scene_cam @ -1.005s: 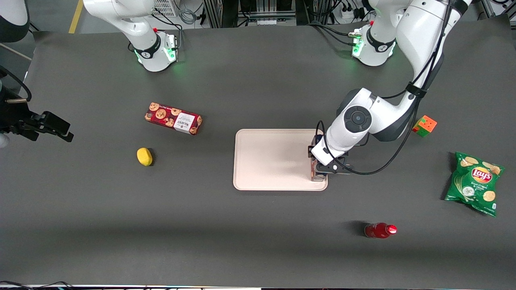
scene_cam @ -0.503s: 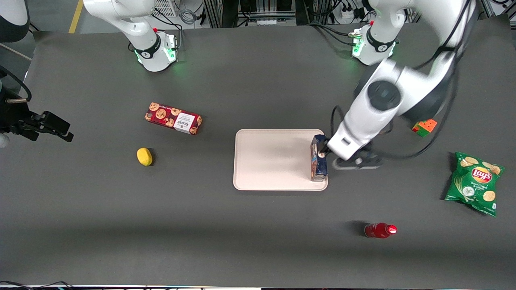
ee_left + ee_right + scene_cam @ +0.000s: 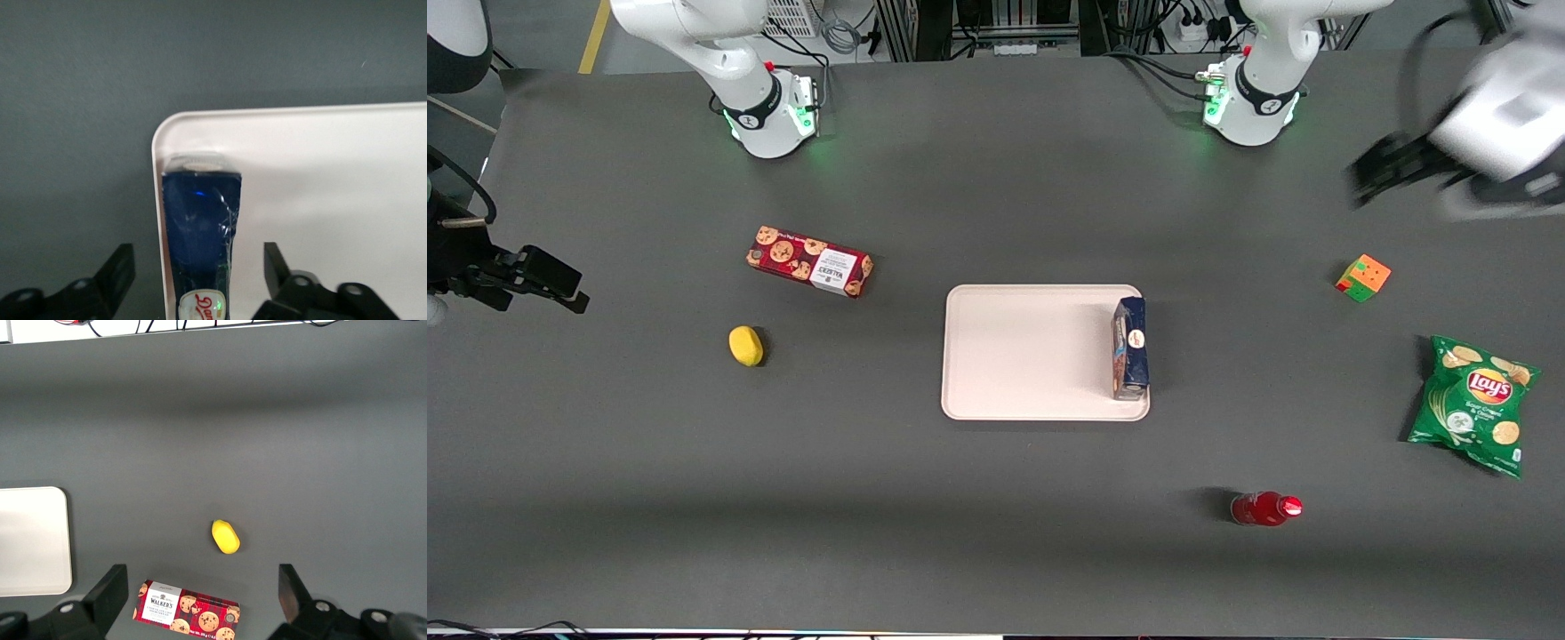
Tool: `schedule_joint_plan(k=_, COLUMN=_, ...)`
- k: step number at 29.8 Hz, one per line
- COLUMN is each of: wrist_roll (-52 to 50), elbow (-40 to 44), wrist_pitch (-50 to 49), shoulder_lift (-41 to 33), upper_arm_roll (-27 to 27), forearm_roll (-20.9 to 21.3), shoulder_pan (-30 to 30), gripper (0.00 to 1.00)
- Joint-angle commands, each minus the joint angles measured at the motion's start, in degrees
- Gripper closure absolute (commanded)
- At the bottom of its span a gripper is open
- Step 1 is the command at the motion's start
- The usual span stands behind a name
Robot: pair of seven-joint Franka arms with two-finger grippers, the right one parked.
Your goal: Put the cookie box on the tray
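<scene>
The cookie box (image 3: 1129, 348) is dark blue and stands on its narrow edge on the pale cream-pink tray (image 3: 1032, 351), against the rim at the working arm's end. In the front view my gripper (image 3: 1380, 171) is a blur, lifted well away from the tray toward the working arm's end of the table, and holds nothing. In the left wrist view the gripper (image 3: 197, 249) is open. Its black fingers (image 3: 120, 263) stand wide on either side of the cookie box (image 3: 200, 213) and do not touch it. There the box rests in a rounded corner of the tray (image 3: 320, 173).
A longer red cookie box (image 3: 809, 260) and a yellow lump (image 3: 745, 345) lie toward the parked arm's end. A colour cube (image 3: 1363, 277) and a green chip bag (image 3: 1476, 404) lie toward the working arm's end. A red bottle (image 3: 1266, 508) lies nearer the camera than the tray.
The gripper has let go of the cookie box. The arm has swung up and away toward the working arm's end. The box stays on its edge on the tray.
</scene>
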Motion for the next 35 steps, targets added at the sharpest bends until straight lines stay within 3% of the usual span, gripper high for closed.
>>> schedule_joint_plan(k=1, wrist_roll=10.7, elbow=-7.7, wrist_pitch=1.1, shoulder_lift=-5.7, upper_arm_roll=6.6, forearm_roll=-1.3, shoulder_pan=-0.3, gripper=0.0)
schedule_joint_plan(k=8, wrist_roll=12.7, elbow=-17.9, wrist_pitch=10.8, shoulder_lift=-9.2, upper_arm_roll=8.1, forearm_roll=-1.4, shoulder_pan=-0.4, gripper=0.0)
schedule_joint_plan(k=35, wrist_roll=12.7, elbow=-12.9, wrist_pitch=6.4, shoulder_lift=-8.6, upper_arm_roll=7.7, forearm_roll=-1.3, shoulder_pan=-0.5, gripper=0.0)
